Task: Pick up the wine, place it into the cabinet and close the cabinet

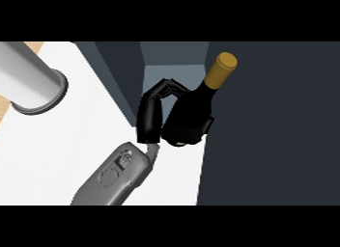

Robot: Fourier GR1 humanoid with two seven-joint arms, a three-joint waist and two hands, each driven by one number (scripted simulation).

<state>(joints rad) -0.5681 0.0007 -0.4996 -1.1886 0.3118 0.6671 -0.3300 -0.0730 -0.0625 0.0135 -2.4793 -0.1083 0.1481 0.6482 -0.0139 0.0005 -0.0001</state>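
Note:
The wine bottle (195, 103) is dark with a gold cap (223, 67). It leans with its neck pointing away from me, at the mouth of the cabinet (174, 54), close against the dark door panel (280, 125) on the right. My left hand (153, 113) is shut on the bottle, fingers curled round its shoulder from the left, and its grey forearm (116, 176) comes up from the lower edge. The bottle's base is partly hidden behind the hand. My right hand does not show.
The cabinet's dark left wall (119, 72) borders the pale inner recess. A white counter (51, 149) spreads out to the left. A thick grey cylinder with a flanged end (23, 79) lies across the upper left corner, over a wooden strip (34, 46).

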